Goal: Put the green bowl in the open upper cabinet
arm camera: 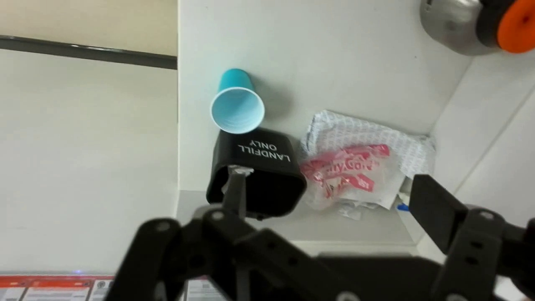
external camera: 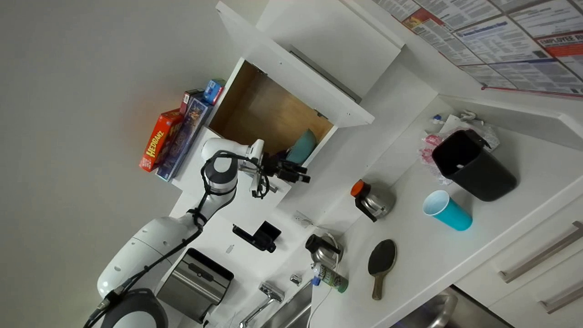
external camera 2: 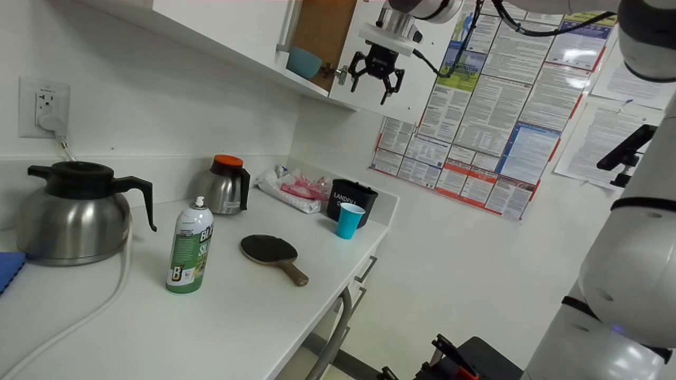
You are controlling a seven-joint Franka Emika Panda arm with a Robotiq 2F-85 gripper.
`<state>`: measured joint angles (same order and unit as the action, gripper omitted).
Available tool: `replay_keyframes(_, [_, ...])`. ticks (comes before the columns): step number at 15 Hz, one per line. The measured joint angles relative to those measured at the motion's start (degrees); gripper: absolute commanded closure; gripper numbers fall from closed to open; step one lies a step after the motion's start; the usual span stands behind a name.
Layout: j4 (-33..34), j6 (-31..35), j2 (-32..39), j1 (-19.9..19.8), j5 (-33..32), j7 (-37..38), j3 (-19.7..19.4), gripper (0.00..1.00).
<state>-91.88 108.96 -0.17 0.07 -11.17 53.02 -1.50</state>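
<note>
The teal-green bowl rests inside the open upper cabinet, on its floor near the front. The gripper and the cabinet's tan interior partly frame it. The bowl also shows in an exterior view, partly cut off by a neighbouring door, inside the tan cabinet. My gripper is outside the cabinet, in front of the bowl and apart from it. In an exterior view the gripper points down, fingers spread and empty. In the wrist view the gripper is open with nothing between its fingers; the bowl is out of view there.
The white cabinet door stands open beside the gripper. On the counter below are a black bin, a light-blue cup, plastic packaging, steel jugs, a paddle and a spray can. Game boxes sit atop the cabinets.
</note>
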Motion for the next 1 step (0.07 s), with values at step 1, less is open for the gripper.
replay_keyframes(1, [-3.04, 0.26, -1.16, -0.29, 0.00, -0.93, -0.01, 0.00])
